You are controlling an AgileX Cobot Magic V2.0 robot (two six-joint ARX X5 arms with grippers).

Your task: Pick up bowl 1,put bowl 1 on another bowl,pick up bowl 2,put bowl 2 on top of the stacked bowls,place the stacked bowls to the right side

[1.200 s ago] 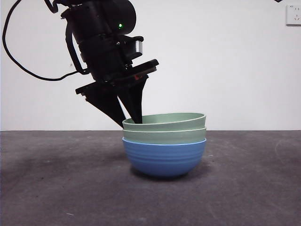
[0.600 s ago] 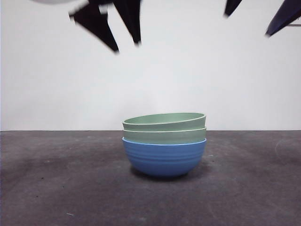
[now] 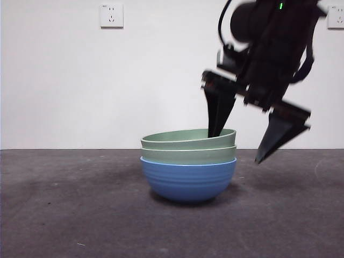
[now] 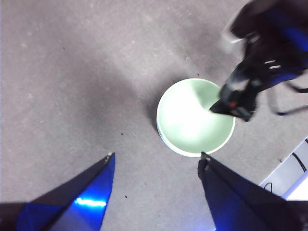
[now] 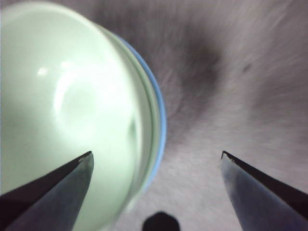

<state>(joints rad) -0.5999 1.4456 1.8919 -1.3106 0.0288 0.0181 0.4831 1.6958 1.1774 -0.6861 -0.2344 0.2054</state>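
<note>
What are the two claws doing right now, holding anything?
Left gripper: open, holding nothing, high above the stacked bowls.
Right gripper: open, holding nothing, one jaw inside the top bowl's rim, one outside.

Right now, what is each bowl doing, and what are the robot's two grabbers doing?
top green bowl: nested on top, sitting slightly tilted.
second green bowl: nested in the blue bowl.
blue bowl: upright on the table, bottom of the stack.
right gripper: open, one of its fingers inside the top bowl, the other outside.
left gripper: open, high above the stack, holding nothing.

Right pincer (image 3: 240,146) blurred, one tip perhaps behind rim.
</note>
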